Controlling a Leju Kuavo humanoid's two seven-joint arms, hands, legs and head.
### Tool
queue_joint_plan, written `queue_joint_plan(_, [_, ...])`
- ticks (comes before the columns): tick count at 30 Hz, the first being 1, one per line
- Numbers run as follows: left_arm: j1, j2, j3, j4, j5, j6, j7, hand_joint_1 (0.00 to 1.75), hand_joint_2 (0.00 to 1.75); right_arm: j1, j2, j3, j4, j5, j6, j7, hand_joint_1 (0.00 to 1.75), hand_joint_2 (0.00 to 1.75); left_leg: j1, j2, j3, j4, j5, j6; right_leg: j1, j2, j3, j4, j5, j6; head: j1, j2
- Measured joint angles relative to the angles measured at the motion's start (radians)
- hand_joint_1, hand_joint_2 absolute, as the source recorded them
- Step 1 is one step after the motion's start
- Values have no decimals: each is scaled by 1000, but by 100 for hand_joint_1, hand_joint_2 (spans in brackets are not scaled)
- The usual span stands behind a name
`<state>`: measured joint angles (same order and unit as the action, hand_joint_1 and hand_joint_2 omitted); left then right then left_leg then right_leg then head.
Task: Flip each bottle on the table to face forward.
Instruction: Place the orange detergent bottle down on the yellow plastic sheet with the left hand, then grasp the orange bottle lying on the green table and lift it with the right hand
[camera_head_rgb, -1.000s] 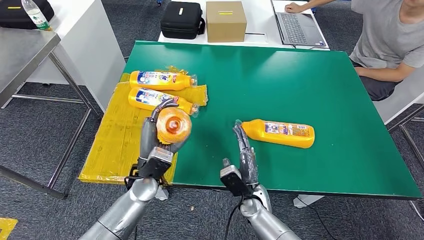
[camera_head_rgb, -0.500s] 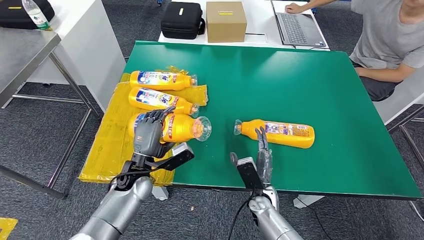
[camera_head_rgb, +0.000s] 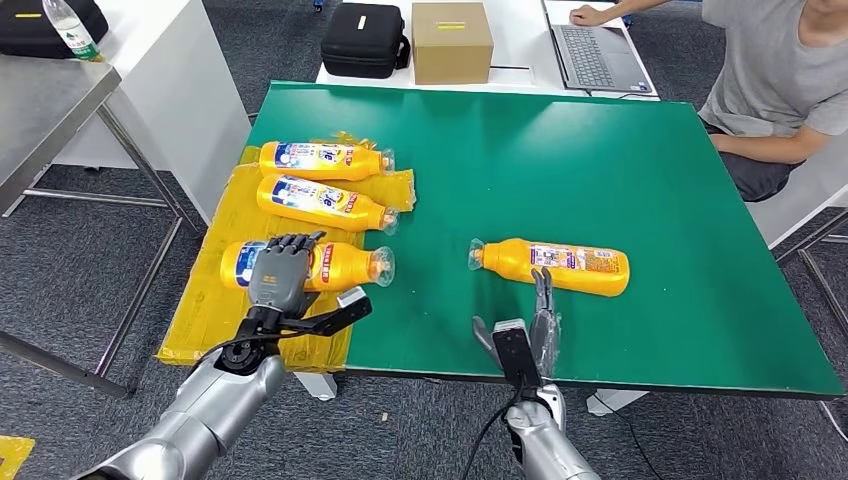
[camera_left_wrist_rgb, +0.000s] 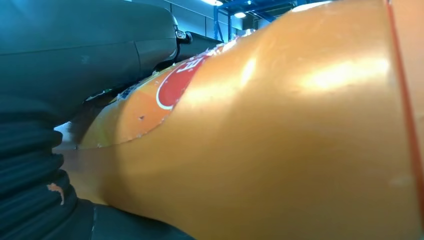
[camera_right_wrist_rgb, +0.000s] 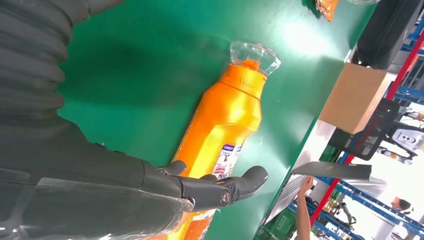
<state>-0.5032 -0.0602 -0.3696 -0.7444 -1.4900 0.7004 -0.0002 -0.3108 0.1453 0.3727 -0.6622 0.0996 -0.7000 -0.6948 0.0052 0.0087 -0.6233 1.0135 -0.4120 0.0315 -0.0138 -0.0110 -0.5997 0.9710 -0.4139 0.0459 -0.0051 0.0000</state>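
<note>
left hand (camera_head_rgb: 280, 275): wrapped over third bottle (camera_head_rgb: 345, 266), fingers across its label, thumb sticking out toward the right hand; the left wrist view shows the orange body pressed close against the palm
third bottle: held level in the left hand above the yellow sheet (camera_head_rgb: 215, 310), cap pointing toward the right hand, blue-and-white label partly showing past the fingers
change, left: a second ago this bottle was up in the hand, end-on to the head camera; half a second ago it was lower and tilted near the sheet's edge; now it is level but still held up, nearer me than the other two
meaning: placement is not done yet, label side seems up; likely next is setting it down, letting go and pulling the hand back, a judgement only
row bottles: two more, middle bottle (camera_head_rgb: 325, 203) just beyond the left hand's fingertips, far bottle (camera_head_rgb: 322, 159) past that, both flat, caps the same way, labels up
table (camera_head_rgb: 600, 150): green, carries everything; yellow sheet hangs over its edge on the left hand's side
right hand (camera_head_rgb: 540, 320): holds nothing, fingers straight and close together, pointing at the last bottle (camera_head_rgb: 560, 267), fingertips just short of it
change, right: the hand has slid from near that bottle's cap toward its middle over the last second
last bottle: lying flat just ahead of the right hand, cap toward the left hand, label visible on top in the head view
task left: two bottles lined up, the third still to be set down; whether the last one needs a flip, cannot tell for sure
person (camera_head_rgb: 775, 90): seated well beyond the right hand, at the table's far corner, by a laptop (camera_head_rgb: 595, 55)
</note>
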Motion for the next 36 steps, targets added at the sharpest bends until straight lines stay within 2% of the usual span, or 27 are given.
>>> queue_joint_plan(3, [-11, 3, -11, 22, -27, -12, 27, 175, 175, 1, 0, -1, 0, -3, 0, 0, 0, 175, 0, 0, 0, 0, 0, 0, 0, 0, 0, 0, 0, 0, 0, 0])
queue_joint_plan(6, [-33, 6, -40, 65, -66, -63, 89, 175, 175, 3, 0, -1, 0, -12, 0, 0, 0, 175, 0, 0, 0, 0, 0, 0, 0, 0, 0, 0, 0, 0, 0, 0])
queue_joint_plan(12, [-89, 14, -160, 175, -74, -123, 170, 175, 175, 14, 0, -1, -10, -20, 0, 0, 0, 175, 0, 0, 0, 0, 0, 0, 0, 0, 0, 0, 0, 0, 0, 0])
queue_joint_plan(17, [-129, 15, -269, 237, -78, -143, 176, 175, 175, 23, 0, -1, -18, -20, 0, 0, 0, 175, 0, 0, 0, 0, 0, 0, 0, 0, 0, 0, 0, 0, 0, 0])
queue_joint_plan(21, [-162, 14, -354, 270, -80, -197, 162, 175, 175, 28, 0, -1, -26, -19, 0, 0, 0, 175, 0, -1, 1, 0, 0, 0, 0, 0, 1, 0, 0, 0, 0, 0])
queue_joint_plan(27, [-191, 2, -428, 302, -72, -227, 148, 171, 175, 33, -1, -10, -43, -12, 0, 0, 0, 175, 0, -1, 3, 0, 0, 0, 0, -1, 4, 0, 0, 0, 0, 0])
queue_joint_plan(28, [-191, 0, -431, 304, -69, -223, 147, 165, 175, 34, -1, -11, -47, -11, 0, 0, 0, 175, 0, -1, 3, 0, 0, 0, 0, -1, 4, 0, 0, 0, 0, 0])
queue_joint_plan(32, [-184, -4, -432, 309, -53, -179, 140, 28, 175, 38, -2, -15, -64, -12, 0, 0, 0, 175, 0, -1, 4, 0, 0, 0, 0, -1, 4, 0, 0, 0, 0, 0])
queue_joint_plan(34, [-178, -7, -430, 309, -46, -163, 136, 11, 175, 38, -2, -15, -70, -17, 0, 0, 0, 175, 0, -1, 4, 0, 1, 0, 0, -1, 4, 0, 0, 0, 0, 0])
queue_joint_plan(36, [-174, -9, -428, 309, -41, -158, 133, 8, 175, 38, -3, -15, -76, -22, 0, 0, 0, 175, 0, -1, 4, 0, 1, 0, 0, -1, 5, 0, 0, 0, 0, 0])
